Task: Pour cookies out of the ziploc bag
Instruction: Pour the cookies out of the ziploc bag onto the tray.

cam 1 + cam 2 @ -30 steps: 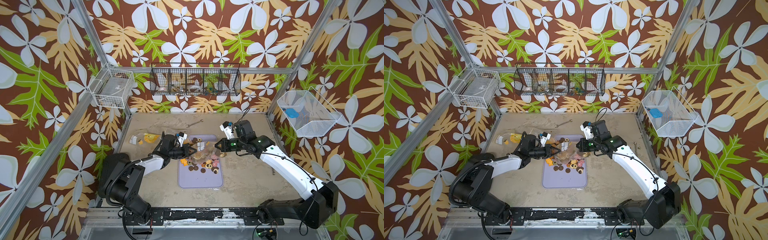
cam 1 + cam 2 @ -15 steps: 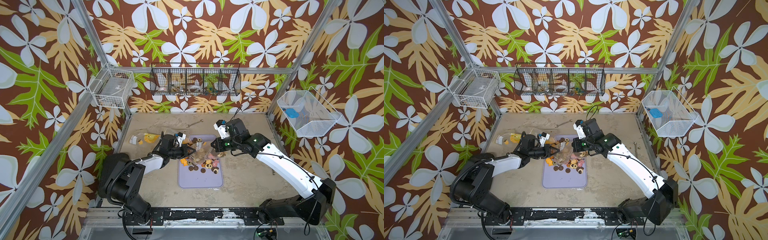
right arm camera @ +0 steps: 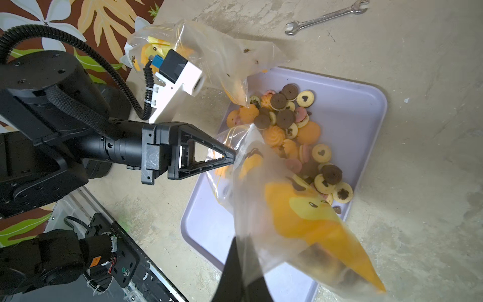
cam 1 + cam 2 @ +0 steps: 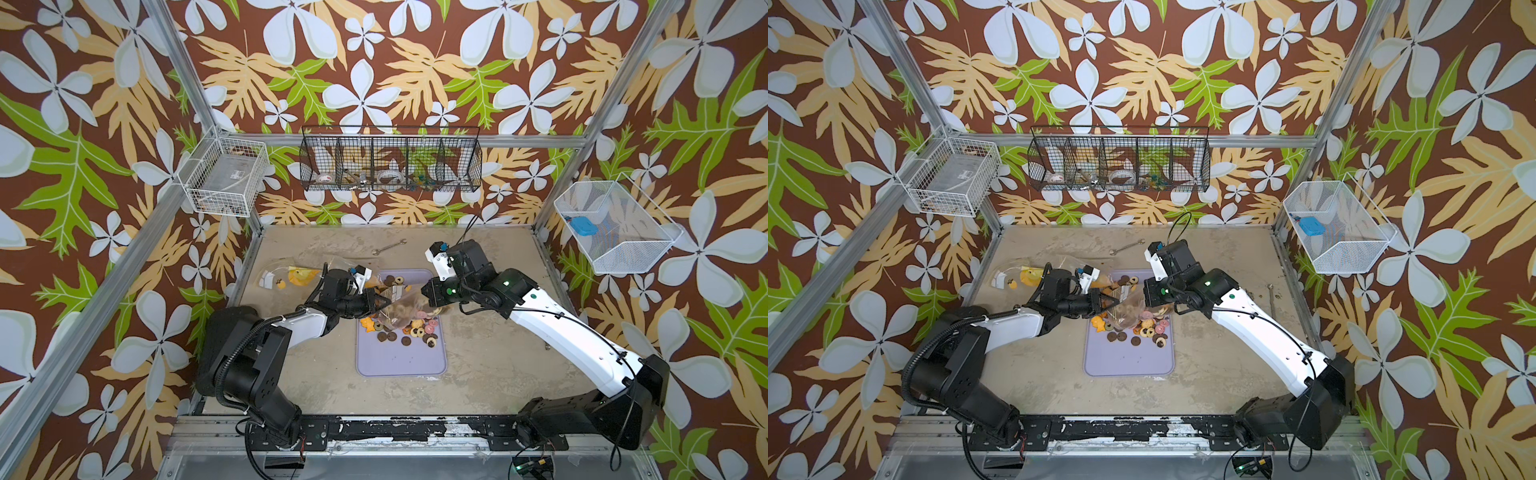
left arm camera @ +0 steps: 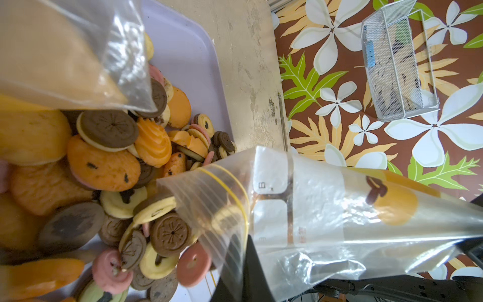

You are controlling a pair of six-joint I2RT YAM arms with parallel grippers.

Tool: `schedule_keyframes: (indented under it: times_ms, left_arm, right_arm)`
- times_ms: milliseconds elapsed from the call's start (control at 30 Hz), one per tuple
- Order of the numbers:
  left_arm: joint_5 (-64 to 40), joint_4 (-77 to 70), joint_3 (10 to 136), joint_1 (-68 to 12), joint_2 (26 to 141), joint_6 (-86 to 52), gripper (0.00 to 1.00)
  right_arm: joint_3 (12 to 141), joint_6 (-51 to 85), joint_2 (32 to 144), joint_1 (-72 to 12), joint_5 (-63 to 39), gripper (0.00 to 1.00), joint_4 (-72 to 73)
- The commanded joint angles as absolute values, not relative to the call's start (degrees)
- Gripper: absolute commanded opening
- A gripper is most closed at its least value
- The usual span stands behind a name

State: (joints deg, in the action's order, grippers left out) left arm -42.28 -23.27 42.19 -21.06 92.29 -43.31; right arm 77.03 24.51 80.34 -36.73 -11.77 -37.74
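Observation:
A clear ziploc bag (image 4: 400,300) with a yellow duck print hangs stretched between my two grippers above the lavender tray (image 4: 401,359). My left gripper (image 4: 376,301) is shut on the edge by its mouth, which hangs towards the tray, and my right gripper (image 4: 426,291) is shut on the opposite end. Round cookies (image 4: 417,328) in brown, tan, pink and orange lie heaped on the tray's far half. The left wrist view shows cookies (image 5: 109,162) piled at the bag's (image 5: 326,209) mouth. In the right wrist view the bag (image 3: 295,209) still holds some dark ones.
A second clear printed bag (image 4: 286,276) lies at the back left, part of it behind the left wrist and over the tray's far corner (image 3: 209,52). A wrench (image 4: 388,247) lies at the back. Wire baskets (image 4: 390,164) hang on the walls.
My right gripper has moved left towards the left gripper with its end of the bag. The left gripper has barely moved.

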Motion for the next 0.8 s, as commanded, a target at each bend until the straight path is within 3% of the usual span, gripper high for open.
schedule_keyframes:
  times_ms: [0, 100, 233, 333, 500, 767]
  left_arm:
    - [-41.77, -21.97, 42.21, -21.02, 92.35, -43.20, 0.00]
    - [-41.62, -21.88, 42.10, -21.04, 92.33, -43.11, 0.00]
    - [-42.10, -22.18, 42.28, -21.16, 92.14, -43.68, 0.00]
    - [-41.93, -22.24, 42.36, -21.35, 91.87, -43.73, 0.00]
    - [-42.05, -22.27, 42.71, -21.95, 91.85, -44.12, 0.00]
    - [-43.18, -24.86, 42.42, -22.41, 89.74, -47.19, 0.00]
  right_arm:
    - [78.38, 23.63, 80.13, -37.13, -10.73, 0.00, -36.29]
    - [75.92, 24.34, 77.92, -37.14, -8.04, 0.00, -32.84]
    - [80.43, 23.32, 80.81, -38.03, -7.86, 0.00, -38.66]
    - [76.52, 24.00, 77.47, -38.52, -5.49, 0.00, -32.76]
    - [80.42, 22.36, 82.10, -37.33, -5.41, 0.00, -39.10]
    - [80.36, 22.31, 76.07, -37.73, -1.95, 0.00, -35.53]
